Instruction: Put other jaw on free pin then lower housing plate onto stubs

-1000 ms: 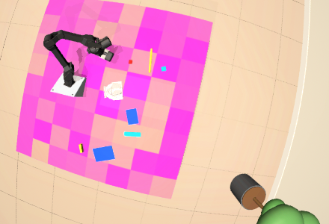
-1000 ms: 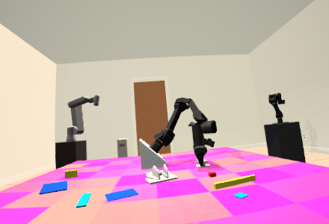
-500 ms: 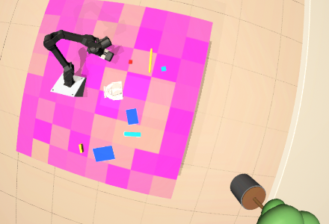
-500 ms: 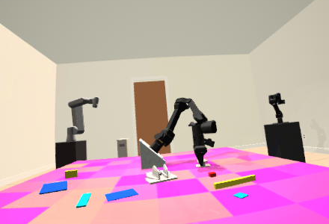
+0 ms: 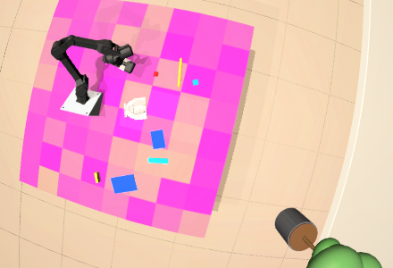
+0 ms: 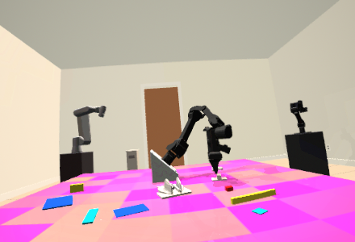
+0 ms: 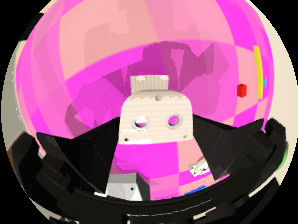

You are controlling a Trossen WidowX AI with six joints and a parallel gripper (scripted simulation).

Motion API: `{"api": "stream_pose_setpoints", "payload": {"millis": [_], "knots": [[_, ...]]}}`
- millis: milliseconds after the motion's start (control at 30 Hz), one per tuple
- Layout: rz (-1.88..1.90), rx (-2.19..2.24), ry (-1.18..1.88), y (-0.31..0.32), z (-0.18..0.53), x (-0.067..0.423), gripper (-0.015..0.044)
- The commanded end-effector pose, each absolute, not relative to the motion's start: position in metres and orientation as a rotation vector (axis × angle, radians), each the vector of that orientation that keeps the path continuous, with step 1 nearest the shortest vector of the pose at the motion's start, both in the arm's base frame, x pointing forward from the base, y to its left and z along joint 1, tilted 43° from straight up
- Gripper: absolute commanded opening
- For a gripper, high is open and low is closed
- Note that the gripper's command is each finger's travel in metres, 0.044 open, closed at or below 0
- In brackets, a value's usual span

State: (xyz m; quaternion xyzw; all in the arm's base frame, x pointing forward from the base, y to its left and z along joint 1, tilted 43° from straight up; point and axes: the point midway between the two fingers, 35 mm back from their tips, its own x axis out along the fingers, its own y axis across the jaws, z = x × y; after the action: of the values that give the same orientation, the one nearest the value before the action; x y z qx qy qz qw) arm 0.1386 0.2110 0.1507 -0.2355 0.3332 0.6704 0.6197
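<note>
The white housing plate [image 7: 156, 107] [image 6: 219, 178], with two round holes and a ribbed block on its far edge, is low at the mat. My gripper [image 7: 154, 119] [image 6: 217, 172] [image 5: 126, 65] points down over it and is shut on the plate, one black finger at each side edge. Whether the plate touches the mat is unclear. The white base [image 6: 184, 193] [image 5: 143, 109] stands apart, nearer the middle of the mat, and shows small at the lower right in the wrist view [image 7: 198, 167]. Pale jaw pieces [image 6: 177, 184] stand on it; their pins and teeth are too small to tell.
A red cube [image 5: 155, 74] [image 6: 229, 188] [image 7: 242, 90], a yellow bar [image 5: 179, 72] and a cyan square [image 5: 196, 82] lie beyond the gripper. Two blue plates [image 5: 158, 139] [image 5: 124, 183], a cyan strip [image 5: 158, 161] and a small yellow block [image 5: 96, 177] lie past the base.
</note>
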Motion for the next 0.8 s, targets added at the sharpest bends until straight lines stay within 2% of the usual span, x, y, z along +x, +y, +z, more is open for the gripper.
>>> {"api": "stream_pose_setpoints", "payload": {"millis": [0, 367, 767], "knots": [[1.546, -0.543, 0.757, 0.204, 0.161, 0.14, 0.0351], [1.543, -0.538, 0.757, 0.181, 0.185, 0.141, 0.0351], [1.488, -0.487, 0.833, 0.174, 0.174, 0.161, 0.0351]]}}
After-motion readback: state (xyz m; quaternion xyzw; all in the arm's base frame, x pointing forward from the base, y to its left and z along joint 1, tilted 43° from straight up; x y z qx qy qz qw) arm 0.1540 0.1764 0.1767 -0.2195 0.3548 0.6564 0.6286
